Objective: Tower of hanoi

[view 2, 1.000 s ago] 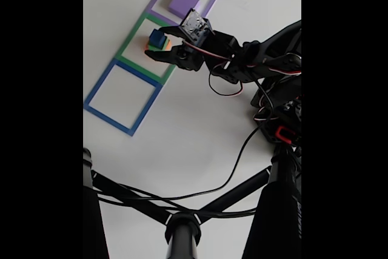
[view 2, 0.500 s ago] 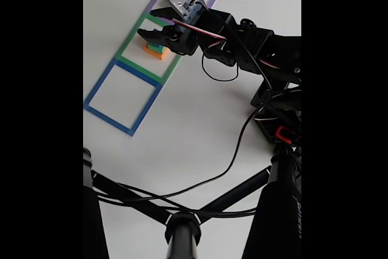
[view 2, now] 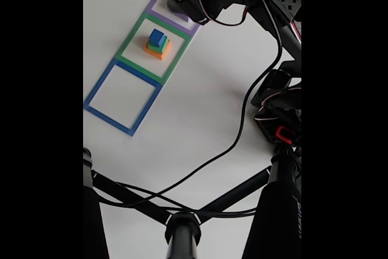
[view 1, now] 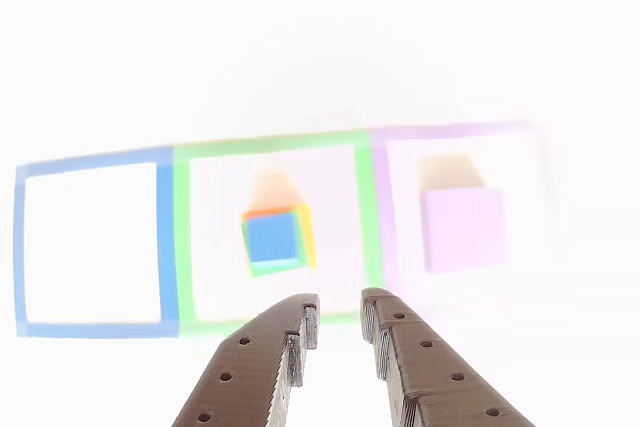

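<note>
Carefully now: the blue cube (view 1: 273, 238) is sitting atop the green block (view 1: 308, 235) in the green outline (view 1: 275, 143), the purple slab (view 1: 462, 230) lying rightward; my gripper (view 1: 340, 309) is hovering slightly parted, empty. Descending off-centre risks toppling the stack.

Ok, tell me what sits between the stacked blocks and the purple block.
In the other view, only the green outline's right band and the purple outline's left band lie between the stack and the purple block; otherwise bare white table.

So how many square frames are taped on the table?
3, in a row: the blue frame is empty, the green frame in the middle holds the stacked blocks, and the purple frame holds a purple block.
</note>
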